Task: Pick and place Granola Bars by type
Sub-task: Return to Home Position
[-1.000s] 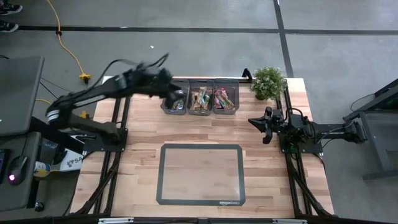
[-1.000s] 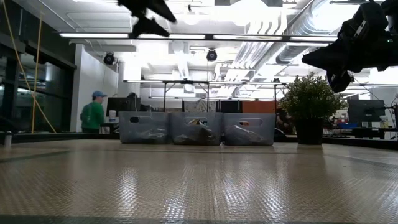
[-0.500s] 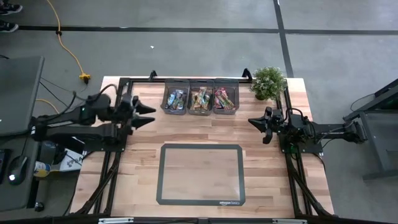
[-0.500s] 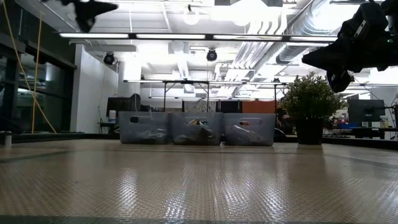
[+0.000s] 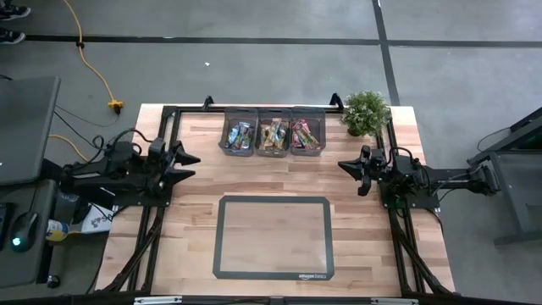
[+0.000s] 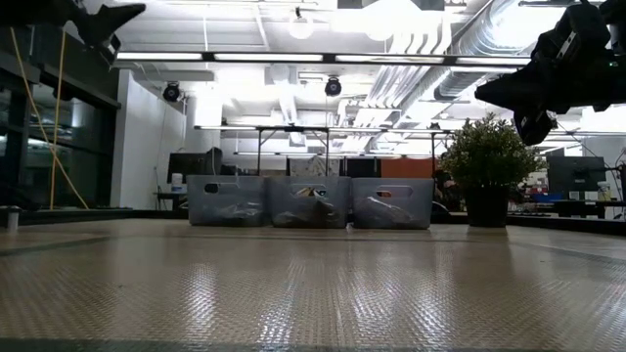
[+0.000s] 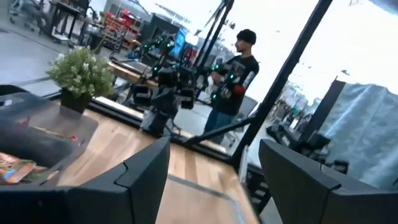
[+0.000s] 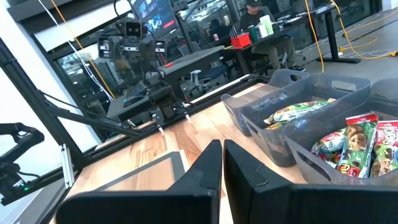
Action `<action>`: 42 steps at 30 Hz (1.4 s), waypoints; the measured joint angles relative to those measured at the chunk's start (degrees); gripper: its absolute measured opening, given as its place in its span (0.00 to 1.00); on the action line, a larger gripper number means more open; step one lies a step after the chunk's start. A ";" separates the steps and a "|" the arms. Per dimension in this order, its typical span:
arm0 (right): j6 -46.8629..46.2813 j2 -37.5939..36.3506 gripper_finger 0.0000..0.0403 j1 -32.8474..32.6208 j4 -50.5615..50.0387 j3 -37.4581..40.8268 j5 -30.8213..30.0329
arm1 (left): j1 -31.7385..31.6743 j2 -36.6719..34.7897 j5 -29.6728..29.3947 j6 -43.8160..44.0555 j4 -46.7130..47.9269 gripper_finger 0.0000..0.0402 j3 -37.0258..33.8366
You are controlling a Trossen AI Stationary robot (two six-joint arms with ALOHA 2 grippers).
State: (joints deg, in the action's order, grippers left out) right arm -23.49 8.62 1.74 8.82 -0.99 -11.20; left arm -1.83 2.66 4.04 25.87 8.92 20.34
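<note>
The granola bars lie sorted in three dark grey bins at the table's far edge: blue ones in the left bin (image 5: 240, 134), green and orange ones in the middle bin (image 5: 273, 134), pink and red ones in the right bin (image 5: 306, 133). The right wrist view shows the green bars (image 8: 298, 112) and the red bars (image 8: 364, 144) in their bins. My left gripper (image 5: 188, 159) (image 7: 214, 165) is open and empty, hovering over the table's left side, left of the bins. My right gripper (image 5: 349, 169) (image 8: 222, 168) is shut and empty, hovering over the right side, below the plant.
A potted plant (image 5: 366, 112) stands at the far right corner, beside the right bin. A dark-framed mat (image 5: 273, 237) lies on the table's near middle. In the left wrist view a person (image 7: 239, 68) stands beyond the table's right side.
My left arm has drawn back from above the left bin toward the table's left edge and folded in over its base, its gripper now pointing right over the table's left side. The right arm has kept still. The bars and bins have not moved.
</note>
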 joint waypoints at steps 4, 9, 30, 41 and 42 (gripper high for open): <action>0.00 0.00 0.00 0.00 0.00 0.00 0.00 | 0.00 -1.62 3.25 -3.63 0.23 0.60 -2.10; -0.01 0.00 0.00 0.00 0.00 0.00 0.00 | 0.00 -2.25 5.55 -4.67 0.07 0.60 -4.22; 0.01 0.00 0.00 0.00 0.00 0.00 0.00 | -0.02 -2.25 1.82 -10.57 0.18 0.60 -11.88; -0.01 -0.01 0.00 0.00 0.00 0.00 0.02 | -0.02 -2.25 -0.80 -16.70 2.66 0.60 -12.00; -0.01 0.00 0.00 0.00 0.00 0.00 0.02 | -0.03 -2.26 -0.81 -16.69 2.93 0.60 -12.00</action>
State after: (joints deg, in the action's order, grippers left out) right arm -23.51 8.62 1.74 8.82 -0.99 -11.18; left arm -1.85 0.40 3.23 9.18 11.85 8.34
